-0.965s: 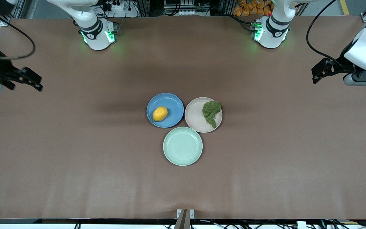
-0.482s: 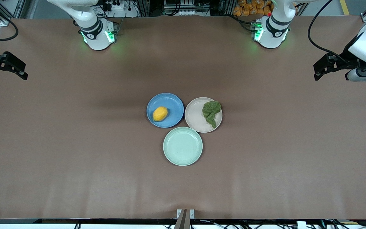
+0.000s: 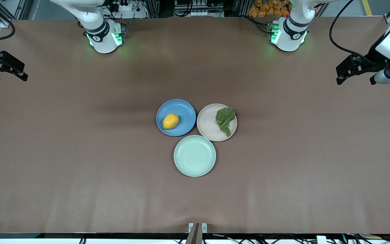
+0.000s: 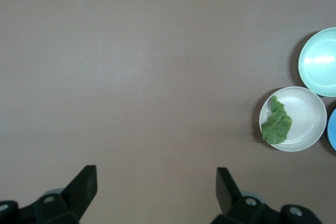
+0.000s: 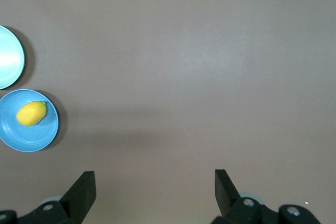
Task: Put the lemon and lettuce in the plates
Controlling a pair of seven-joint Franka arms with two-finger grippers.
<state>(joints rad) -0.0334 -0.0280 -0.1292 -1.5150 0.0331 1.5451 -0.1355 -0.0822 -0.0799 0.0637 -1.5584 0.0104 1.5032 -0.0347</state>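
The yellow lemon (image 3: 170, 121) lies in the blue plate (image 3: 185, 110) at the table's middle; it also shows in the right wrist view (image 5: 31, 113). The green lettuce (image 3: 224, 119) lies in the beige-pink plate (image 3: 208, 123), also in the left wrist view (image 4: 276, 124). My left gripper (image 3: 345, 72) is open and empty, high over the left arm's end of the table. My right gripper (image 3: 7, 67) is open and empty, high over the right arm's end. Both are well away from the plates.
A pale mint-green plate (image 3: 194, 156) with nothing in it touches both other plates, nearer the front camera. The brown table (image 3: 80, 169) surrounds the plates. Both arm bases (image 3: 104, 35) stand along the table's edge farthest from the camera.
Both grippers have risen a little, the right one also drawing back outward toward its own end of the table. The lemon, lettuce and plates have not moved.
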